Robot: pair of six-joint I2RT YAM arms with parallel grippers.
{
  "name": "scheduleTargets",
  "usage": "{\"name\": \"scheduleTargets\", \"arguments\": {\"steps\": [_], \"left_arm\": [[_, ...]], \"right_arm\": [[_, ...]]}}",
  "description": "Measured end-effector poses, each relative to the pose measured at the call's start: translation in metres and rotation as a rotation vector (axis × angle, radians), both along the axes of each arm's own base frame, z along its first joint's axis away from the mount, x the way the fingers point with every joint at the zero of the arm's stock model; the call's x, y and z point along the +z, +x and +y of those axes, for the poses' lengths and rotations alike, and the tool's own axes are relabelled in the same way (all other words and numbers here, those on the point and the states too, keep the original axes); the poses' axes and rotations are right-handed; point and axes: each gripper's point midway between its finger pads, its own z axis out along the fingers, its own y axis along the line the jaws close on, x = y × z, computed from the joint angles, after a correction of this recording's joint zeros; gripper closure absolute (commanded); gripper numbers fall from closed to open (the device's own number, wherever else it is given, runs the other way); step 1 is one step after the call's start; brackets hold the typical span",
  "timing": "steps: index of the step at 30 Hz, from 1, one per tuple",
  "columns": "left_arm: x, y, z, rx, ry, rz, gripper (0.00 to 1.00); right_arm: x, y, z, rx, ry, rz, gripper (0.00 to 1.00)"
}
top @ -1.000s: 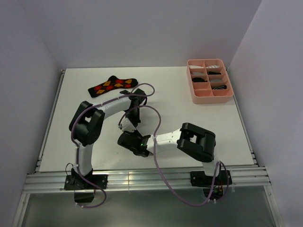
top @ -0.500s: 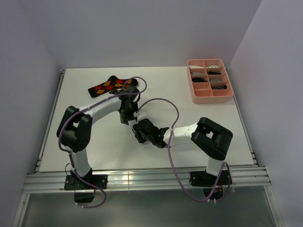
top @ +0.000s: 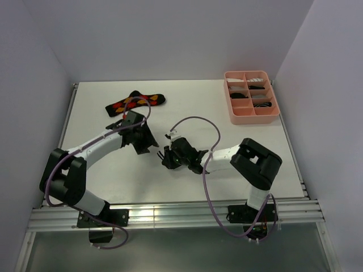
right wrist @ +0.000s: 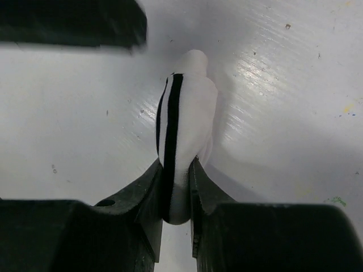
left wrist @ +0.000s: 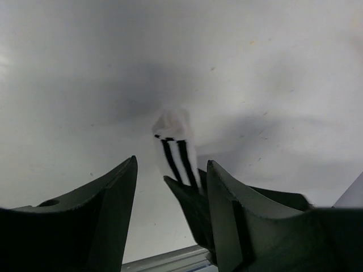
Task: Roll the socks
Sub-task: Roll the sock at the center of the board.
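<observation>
Worktop [top: 227, 158]: white and flat, closed in by pale panels on three sides.
Left arm [top: 96, 144]: stretched on a diagonal from its base toward the middle of the worktop.
Right arm [top: 249, 161]: bent at the elbow, its forearm reaching left toward the middle.
Pink tray [top: 255, 119]: in the far right corner, its compartments holding dark and striped fabric bundles.
Argyle sock [top: 133, 102]: lying flat at the far left, just beyond the left tool and apart from it.
Left tool [left wrist: 171, 164]: jaws spread, gripping nothing, facing the right tool from close by.
Right tool [right wrist: 176, 170]: closed on the white sock, pinching its near end between both fingers.
White sock [right wrist: 184, 113]: short and bunched, with black stripes along it. It is held near the middle of the worktop, its free end poking out past the fingertips. I cannot tell whether it touches the surface.
</observation>
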Motion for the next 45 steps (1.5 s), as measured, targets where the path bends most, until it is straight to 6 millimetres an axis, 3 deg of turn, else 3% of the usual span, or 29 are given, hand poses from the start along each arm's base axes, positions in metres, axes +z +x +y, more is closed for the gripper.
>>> {"name": "scheduleTargets", "arguments": {"steps": [4, 7, 16, 27, 33, 36, 37, 38, 39, 45], "left_arm": [[-0.04, -0.032, 0.001, 0.032, -0.047, 0.109, 0.44], [-0.052, -0.044, 0.002, 0.056, -0.074, 0.141, 0.44], [-0.041, -0.026, -0.017, 0.055, -0.195, 0.05, 0.46], [-0.064, -0.03, -0.019, 0.055, -0.186, 0.11, 0.53], [-0.067, -0.028, -0.024, 0.04, -0.206, 0.118, 0.66], [-0.068, -0.026, -0.026, 0.035, -0.206, 0.128, 0.77], [-0.069, -0.026, -0.026, 0.033, -0.203, 0.131, 0.82], [-0.068, -0.025, -0.027, 0.032, -0.201, 0.133, 0.94], [-0.068, -0.025, -0.027, 0.027, -0.196, 0.136, 0.97], [-0.068, -0.024, -0.03, -0.009, -0.148, 0.153, 1.0]], "right_arm": [[0.0, -0.001, 0.0, -0.004, 0.023, 0.015, 1.0], [0.0, -0.002, 0.001, -0.005, 0.039, 0.027, 1.0], [0.0, -0.006, 0.005, 0.006, 0.077, 0.064, 1.0], [0.0, -0.006, 0.007, 0.012, 0.133, 0.118, 1.0], [0.001, -0.005, 0.006, 0.014, 0.152, 0.142, 1.0], [0.0, -0.005, 0.006, 0.013, 0.15, 0.143, 0.86], [0.0, -0.005, 0.006, 0.013, 0.147, 0.143, 0.81], [0.0, -0.005, 0.005, 0.012, 0.144, 0.142, 0.72], [0.001, -0.004, 0.005, 0.009, 0.138, 0.141, 0.68], [0.002, 0.0, -0.006, -0.014, 0.039, 0.12, 0.52]]}}
